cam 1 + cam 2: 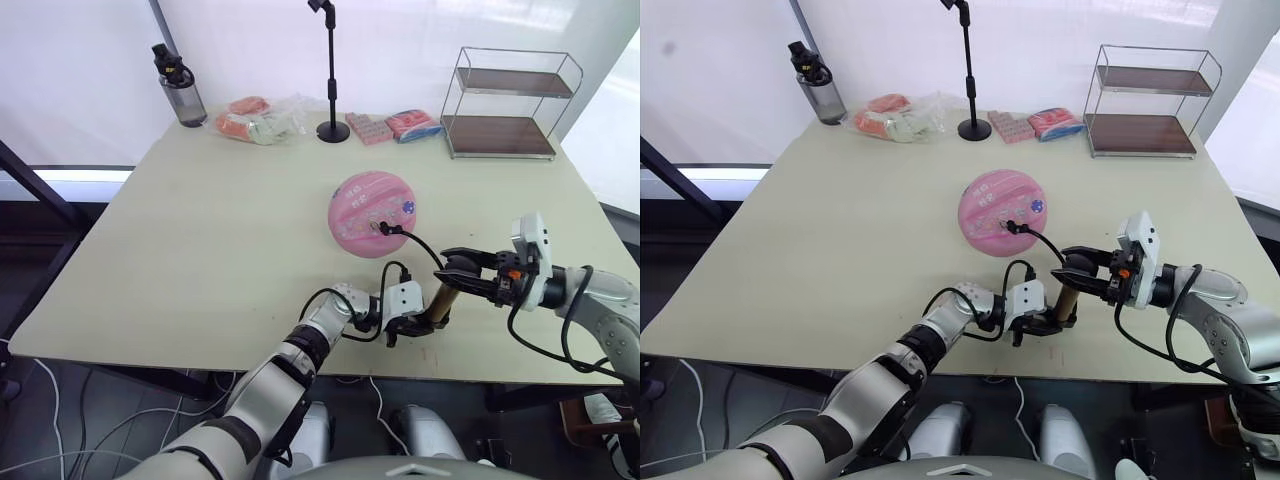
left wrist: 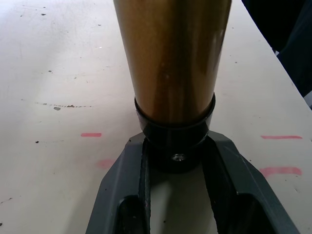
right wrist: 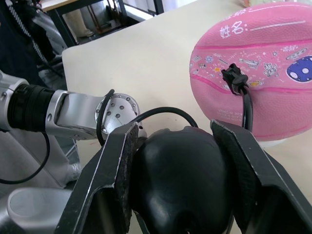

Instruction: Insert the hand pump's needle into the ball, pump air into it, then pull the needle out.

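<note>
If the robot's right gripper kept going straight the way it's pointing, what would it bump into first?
Probably the left gripper, just past the hand pump whose black handle the right gripper already grips. Depth is hard to judge.

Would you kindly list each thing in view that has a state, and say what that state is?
ball: resting on the table, hose fitting plugged in.
needle: fitting seated against the ball, pin hidden.
hand pump: held off the table between both grippers.
left gripper: shut on the pump's lower black cap.
right gripper: shut on the pump's black handle.
water bottle: upright, lid on.
wire shelf: upright, both tiers bare.
</note>
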### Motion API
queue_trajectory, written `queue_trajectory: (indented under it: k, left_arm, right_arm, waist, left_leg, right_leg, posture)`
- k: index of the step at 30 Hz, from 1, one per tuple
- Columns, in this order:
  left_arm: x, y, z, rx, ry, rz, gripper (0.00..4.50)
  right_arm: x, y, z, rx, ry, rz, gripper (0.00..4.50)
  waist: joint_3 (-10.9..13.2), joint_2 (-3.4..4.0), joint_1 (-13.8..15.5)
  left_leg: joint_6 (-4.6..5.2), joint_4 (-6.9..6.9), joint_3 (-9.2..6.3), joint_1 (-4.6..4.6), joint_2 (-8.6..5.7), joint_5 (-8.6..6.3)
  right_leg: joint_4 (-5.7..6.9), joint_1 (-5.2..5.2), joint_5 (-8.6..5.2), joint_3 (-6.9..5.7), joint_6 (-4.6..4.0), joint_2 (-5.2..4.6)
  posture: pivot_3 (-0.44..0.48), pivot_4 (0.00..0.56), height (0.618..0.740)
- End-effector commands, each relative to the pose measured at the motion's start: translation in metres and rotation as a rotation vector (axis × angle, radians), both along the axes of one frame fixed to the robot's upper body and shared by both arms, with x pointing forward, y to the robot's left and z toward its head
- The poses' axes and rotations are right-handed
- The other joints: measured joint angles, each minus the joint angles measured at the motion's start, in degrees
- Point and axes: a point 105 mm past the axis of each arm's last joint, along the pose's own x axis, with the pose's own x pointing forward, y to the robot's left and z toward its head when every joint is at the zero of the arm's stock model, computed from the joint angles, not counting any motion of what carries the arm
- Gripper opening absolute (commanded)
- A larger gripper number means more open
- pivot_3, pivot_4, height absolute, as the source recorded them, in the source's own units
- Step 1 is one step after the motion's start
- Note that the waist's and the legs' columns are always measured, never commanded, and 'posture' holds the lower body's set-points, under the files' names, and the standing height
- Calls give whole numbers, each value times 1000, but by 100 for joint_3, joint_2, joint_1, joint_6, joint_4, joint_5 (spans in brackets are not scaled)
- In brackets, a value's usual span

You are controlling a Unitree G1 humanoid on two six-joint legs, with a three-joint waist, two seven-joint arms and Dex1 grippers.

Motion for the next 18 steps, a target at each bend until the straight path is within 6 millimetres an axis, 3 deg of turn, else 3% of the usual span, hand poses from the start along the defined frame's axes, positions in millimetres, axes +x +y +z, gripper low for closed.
queue_trajectory:
  k: [1, 4, 8, 18]
  left_arm:
    - [-39, 55, -74, 299, 231, 29, 1035]
    - [-40, 55, -75, 299, 232, 29, 1035]
    - [-41, 56, -76, 300, 234, 27, 1035]
    - [-42, 57, -77, 303, 236, 23, 1035]
  right_arm:
    - [3, -11, -14, -70, 77, -37, 1919]
    - [4, -11, 9, -49, 33, -20, 1919]
    - [4, -15, 66, 6, -47, 20, 1919]
    - [-4, -33, 138, 50, -95, 29, 1919]
  waist:
    - [1, 0, -2]
    - [2, 1, 1]
    - [33, 39, 18]
    - [61, 50, 33]
  left_leg:
    - [0, 0, 0, 0, 0, 0]
    - [0, 0, 2, -1, -1, 0]
    - [0, 2, 4, -8, -10, 0]
    - [19, 2, 4, -25, -13, 11]
  right_leg:
    - [0, 0, 0, 0, 0, 0]
    - [0, 0, 0, 2, 0, -3]
    - [0, -4, 0, 3, 0, -12]
    - [-1, -13, -3, -2, 5, -16]
  posture:
    - [0, 150, 731]
    - [0, 150, 731]
    - [0, 150, 731]
    - [0, 150, 731]
